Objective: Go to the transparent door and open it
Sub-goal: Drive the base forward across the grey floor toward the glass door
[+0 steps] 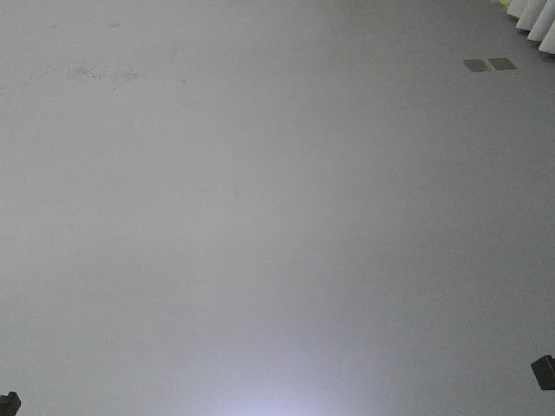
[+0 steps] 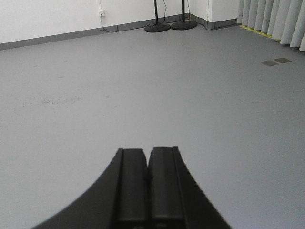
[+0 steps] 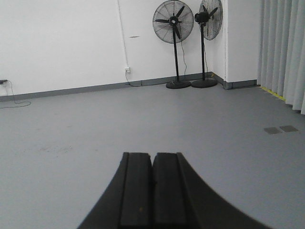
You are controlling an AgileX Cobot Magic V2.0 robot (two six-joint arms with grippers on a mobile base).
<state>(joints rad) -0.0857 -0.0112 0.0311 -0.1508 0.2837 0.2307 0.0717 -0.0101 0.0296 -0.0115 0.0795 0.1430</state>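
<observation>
We see our left gripper with jaws pressed together on nothing, and our right gripper the same, both over the grey floor. The transparent door shows in none of our views. Beyond the right gripper, two fans stand at the far wall beside a curtain.

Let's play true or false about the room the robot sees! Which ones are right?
1. Two fans stand by the white wall. True.
2. The left gripper holds a ball. False: it is shut on nothing.
3. The right gripper is wide open. False: it is shut and empty.
4. Curtains hang on the right side. True.
5. The transparent door is right in front. False: no view shows it.
</observation>
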